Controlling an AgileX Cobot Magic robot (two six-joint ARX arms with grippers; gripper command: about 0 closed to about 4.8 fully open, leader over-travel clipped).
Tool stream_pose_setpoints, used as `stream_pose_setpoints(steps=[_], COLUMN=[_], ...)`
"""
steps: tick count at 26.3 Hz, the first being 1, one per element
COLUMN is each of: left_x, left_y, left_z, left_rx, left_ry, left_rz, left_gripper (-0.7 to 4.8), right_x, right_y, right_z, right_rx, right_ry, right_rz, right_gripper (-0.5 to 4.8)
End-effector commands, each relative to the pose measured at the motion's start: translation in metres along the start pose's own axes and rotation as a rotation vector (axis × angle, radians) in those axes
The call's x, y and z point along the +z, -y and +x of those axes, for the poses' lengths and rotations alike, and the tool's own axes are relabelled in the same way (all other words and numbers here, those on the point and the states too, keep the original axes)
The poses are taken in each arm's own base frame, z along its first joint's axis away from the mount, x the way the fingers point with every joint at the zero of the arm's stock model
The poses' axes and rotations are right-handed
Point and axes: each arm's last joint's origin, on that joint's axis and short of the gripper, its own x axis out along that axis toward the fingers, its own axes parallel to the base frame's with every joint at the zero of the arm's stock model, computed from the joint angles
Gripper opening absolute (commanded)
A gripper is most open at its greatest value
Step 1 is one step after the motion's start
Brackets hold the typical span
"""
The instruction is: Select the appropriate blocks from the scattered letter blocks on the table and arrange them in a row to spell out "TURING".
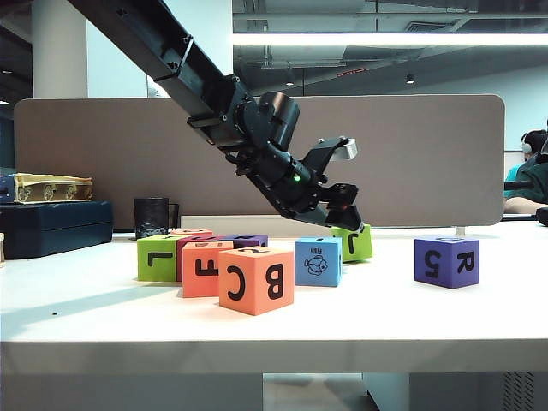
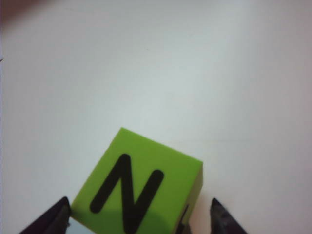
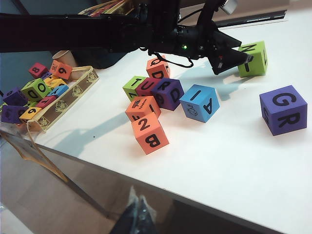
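- The left end effector [image 1: 349, 224] reaches in from the upper left and sits at the lime green block [image 2: 141, 187] showing N on top, which stands far back on the counter [image 1: 274, 330], right of the middle. In the left wrist view its fingers [image 2: 53, 219] flank the block on both sides, spread wide; whether they already touch the foam I cannot tell.
- Risk: the block sits skewed between the fingers, so closing may twist it or push it away instead of seating it squarely.
- Risk: foam gives, so a light pinch could let it slip on the lift.
- Risk: the blue block [image 1: 318, 260] with the fish picture stands just beside and nearer; a sweep toward the row could knock it.
- The purple block [image 1: 446, 260] marked R and G stands well apart on the right; the cluster on the left holds the lime green block with T [image 3: 133, 86], a magenta block [image 3: 147, 86], another purple one [image 3: 168, 92] and the orange cubes [image 1: 255, 279].
- The right end effector [image 3: 138, 217] hangs off the counter's near edge, blurred; it is shut and empty.
- A tray [image 3: 66, 100] at the left edge holds many spare letter cubes.
- A dark mug [image 1: 151, 216] stands behind the cluster; contents hidden.
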Motion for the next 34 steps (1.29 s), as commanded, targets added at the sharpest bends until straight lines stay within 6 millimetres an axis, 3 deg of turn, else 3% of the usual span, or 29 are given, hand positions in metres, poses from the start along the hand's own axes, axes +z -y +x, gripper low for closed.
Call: stream_pose_setpoints(steps=[1, 10, 18, 28, 34], left_x=[0.000, 0.000, -0.003, 0.024, 0.030], left_y=[-0.005, -0.002, 0.013, 0.046, 0.051], left_z=[-0.004, -0.004, 0.000, -0.004, -0.006], left_rx=[0.000, -0.049, -0.114, -0.156, -0.119], left_ry=[-0.011, -0.008, -0.069, -0.046, -0.047], left_rz=[-0.007, -0.011, -0.029, -0.017, -0.018], left_gripper=[3.63, 3.61, 3.61, 3.61, 3.62], right_x=[0.001, 0.001, 0.001, 0.002, 0.002], right_y=[-0.002, -0.002, -0.002, -0.002, -0.002], right_z=[-0.002, -0.002, -0.002, -0.002, -0.002], right_rx=[0.003, 0.003, 0.003, 0.004, 0.004], right_ry=[0.023, 0.023, 0.023, 0.027, 0.029], right_rz=[-0.021, -0.024, -0.024, -0.027, -0.028], right_gripper=[-0.01, -0.01, -0.01, -0.01, -0.01])
